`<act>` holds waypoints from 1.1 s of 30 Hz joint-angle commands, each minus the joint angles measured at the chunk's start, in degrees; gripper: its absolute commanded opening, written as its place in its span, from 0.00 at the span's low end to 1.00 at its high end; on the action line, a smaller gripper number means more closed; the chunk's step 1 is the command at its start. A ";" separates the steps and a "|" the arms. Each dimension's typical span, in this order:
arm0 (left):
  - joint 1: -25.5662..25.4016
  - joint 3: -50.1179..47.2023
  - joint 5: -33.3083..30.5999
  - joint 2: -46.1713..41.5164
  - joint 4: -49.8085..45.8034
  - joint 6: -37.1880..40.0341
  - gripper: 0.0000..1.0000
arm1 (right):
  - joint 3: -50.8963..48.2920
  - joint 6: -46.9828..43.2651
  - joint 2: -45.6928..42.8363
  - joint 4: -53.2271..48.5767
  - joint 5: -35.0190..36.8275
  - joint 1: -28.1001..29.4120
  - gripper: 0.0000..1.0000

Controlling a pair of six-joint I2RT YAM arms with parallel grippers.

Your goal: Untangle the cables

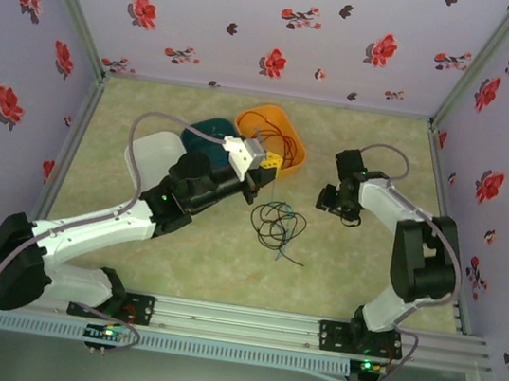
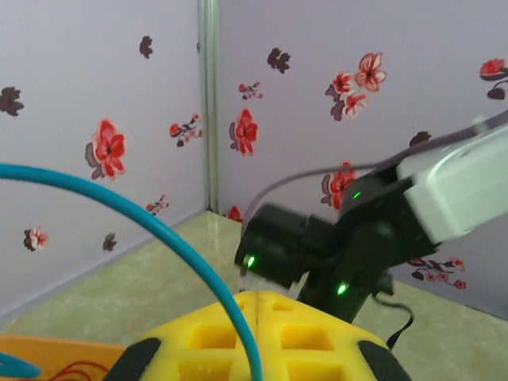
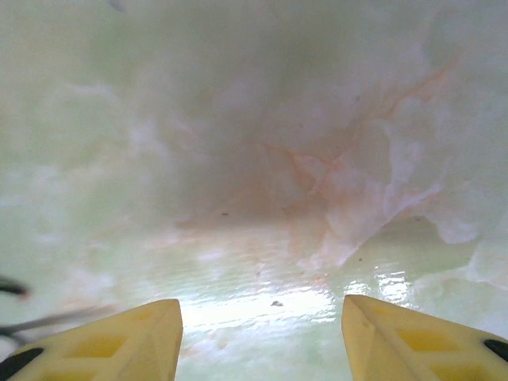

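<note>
Cables (image 1: 278,225) are lying mostly as one loose dark bundle on the bench (image 1: 179,246), between the two arms. On the left, the left pincer (image 2: 258,305) is hovering by the rim of the orange bowl (image 1: 294,129). Its yellow fingers are pressed together and pinching a blue cable (image 2: 159,230). That strand is arcing up and away to the pincer's left, and I cannot tell where its far end is going. A thin red cable (image 1: 276,141) is sitting inside the bowl, just beyond this pincer. The bundle is resting to the right of the left pincer and nearer the arm bases. It is forming a roughly round tangle, with one tail trailing toward the near right. Further right, the right pincer (image 3: 262,337) is pointing down close over bare bench, its fingers spread and holding nothing. The bundle is lying to its left and slightly nearer the bases, with dark strands just showing at the left margin of its wrist view. The right pincer is sitting nearer the tangle than the left. The right one is free, so it looks better placed to reach left and take hold.
</note>
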 commanded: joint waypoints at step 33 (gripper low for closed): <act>0.41 6.23 -5.37 -2.09 -8.42 1.30 0.00 | -6.63 9.31 0.79 10.26 -11.37 12.98 0.61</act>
